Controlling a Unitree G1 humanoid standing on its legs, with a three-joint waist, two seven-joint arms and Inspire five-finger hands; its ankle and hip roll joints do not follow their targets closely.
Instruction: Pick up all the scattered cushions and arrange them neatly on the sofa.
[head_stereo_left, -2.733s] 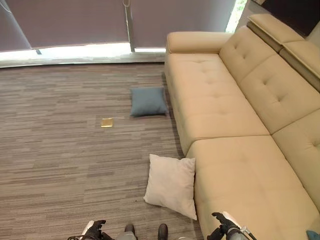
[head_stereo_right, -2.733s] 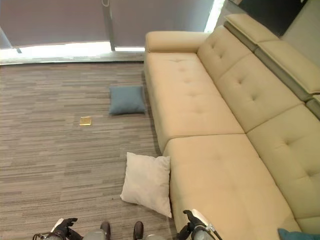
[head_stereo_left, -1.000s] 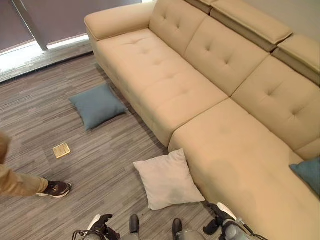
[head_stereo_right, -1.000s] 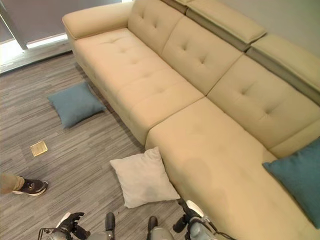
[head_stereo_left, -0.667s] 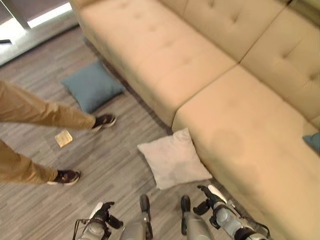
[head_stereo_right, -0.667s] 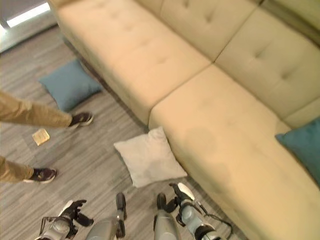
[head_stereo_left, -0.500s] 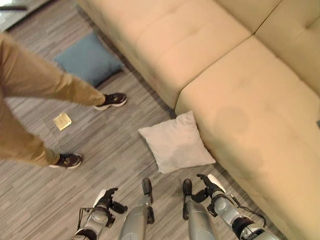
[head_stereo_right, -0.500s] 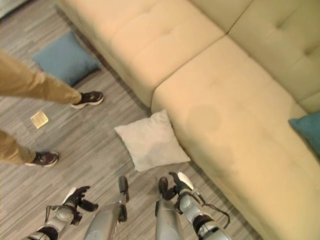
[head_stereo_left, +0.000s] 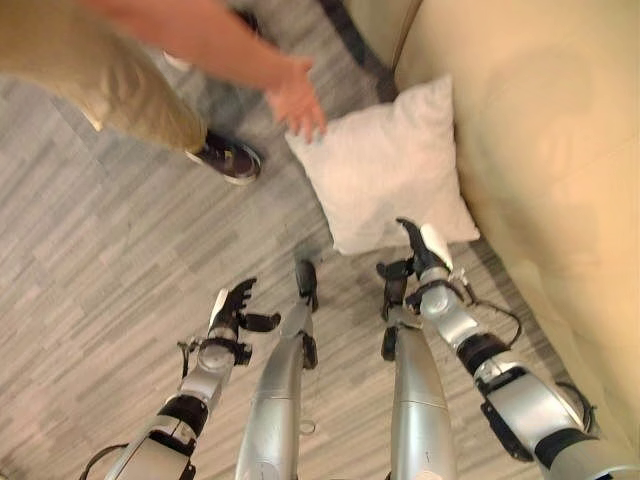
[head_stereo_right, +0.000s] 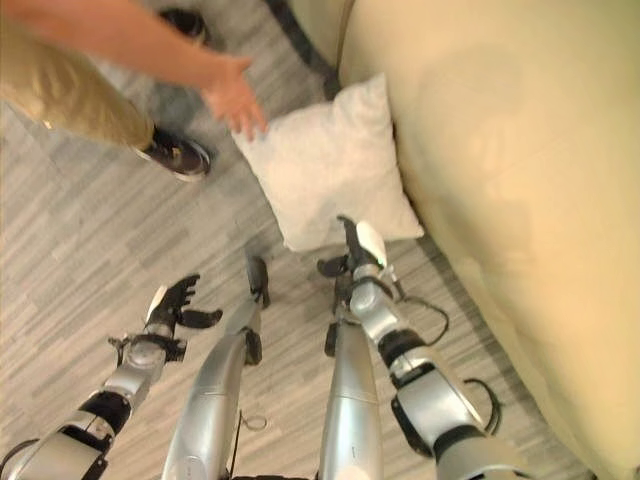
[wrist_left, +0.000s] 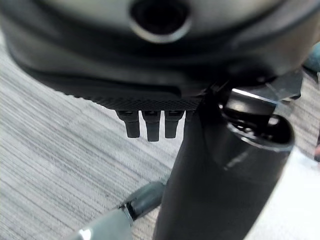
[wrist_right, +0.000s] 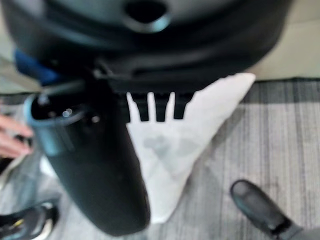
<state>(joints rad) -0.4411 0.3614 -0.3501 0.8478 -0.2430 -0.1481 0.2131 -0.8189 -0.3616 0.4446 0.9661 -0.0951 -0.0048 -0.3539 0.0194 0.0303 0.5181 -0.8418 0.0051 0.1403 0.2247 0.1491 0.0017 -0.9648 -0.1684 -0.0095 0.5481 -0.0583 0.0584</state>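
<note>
A white cushion (head_stereo_left: 385, 165) lies on the floor with one edge against the front of the beige sofa (head_stereo_left: 545, 140). My right hand (head_stereo_left: 422, 252) hangs over the cushion's near edge, open, with its fingers (wrist_right: 156, 108) straight and nothing in them; whether it touches the cushion (wrist_right: 185, 145) I cannot tell. My left hand (head_stereo_left: 228, 312) is over bare floor to the left, apart from the cushion, open, its fingers (wrist_left: 148, 125) straight and empty. A person's hand (head_stereo_left: 295, 100) reaches down to the cushion's far left corner.
A person in tan trousers (head_stereo_left: 110, 70) stands at the upper left, one dark shoe (head_stereo_left: 230, 160) on the floor just left of the cushion. The striped grey carpet (head_stereo_left: 90, 270) spreads to the left. The sofa walls off the right side.
The camera has tilted down, so the scene has shifted. The person has stepped closer and now reaches a hand to the white cushion. Both my arms have stretched forward, the right hand up to the cushion's near edge.
</note>
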